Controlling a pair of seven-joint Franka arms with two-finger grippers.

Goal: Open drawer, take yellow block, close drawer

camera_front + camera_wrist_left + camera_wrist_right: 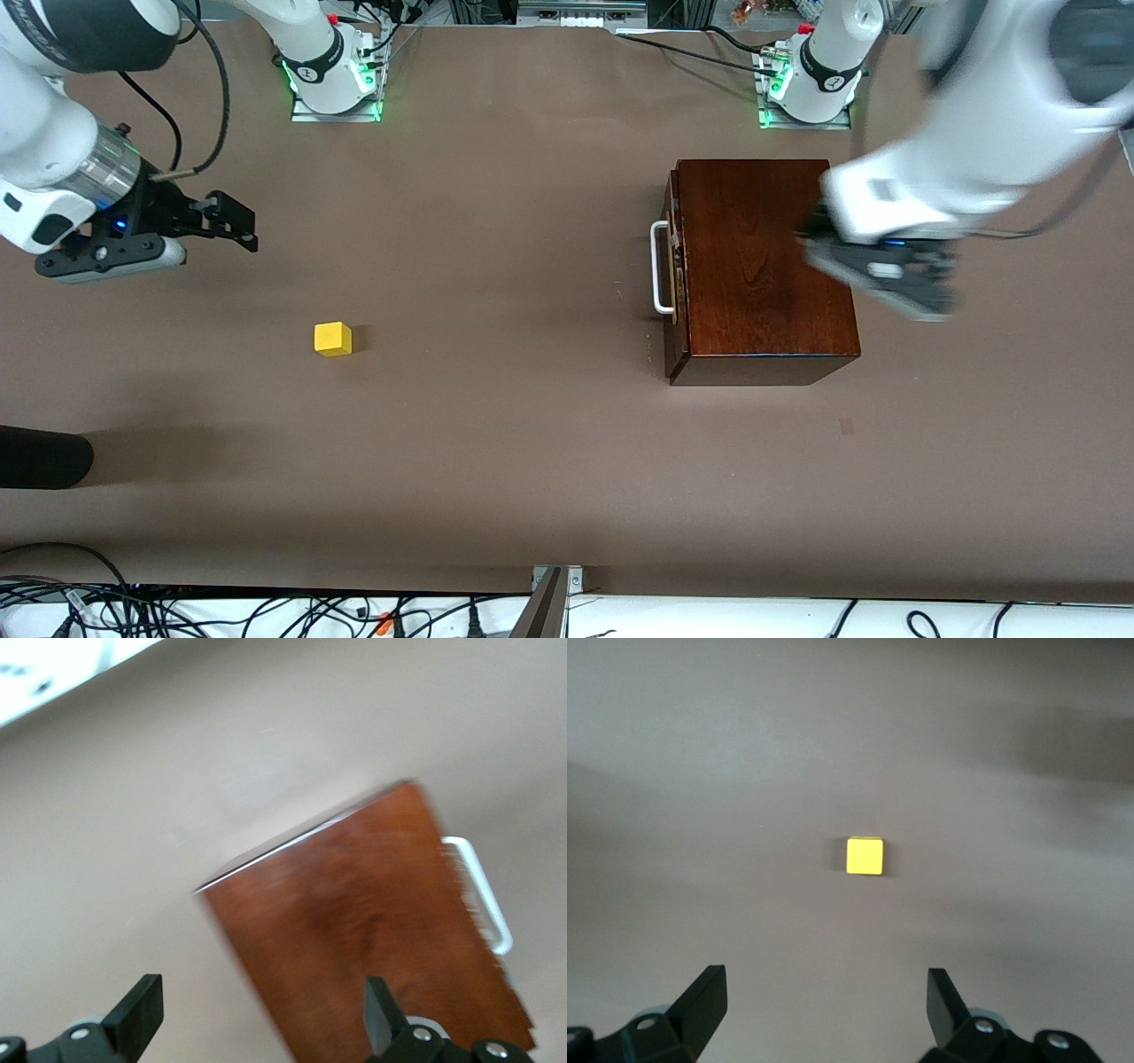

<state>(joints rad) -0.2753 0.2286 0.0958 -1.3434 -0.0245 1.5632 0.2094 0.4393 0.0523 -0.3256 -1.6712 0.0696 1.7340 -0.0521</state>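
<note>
The drawer (670, 266) is shut in the box (762, 266), which sits toward the left arm's end of the table (532, 461); its handle (658, 268) faces the right arm's end. The block (333, 338) lies on the bare table toward the right arm's end, well apart from the box. The left gripper (819, 235), fingers spread wide, hangs over the box top. The right gripper (237, 221), fingers wide apart and empty, hangs over the table near the edge at the right arm's end.
</note>
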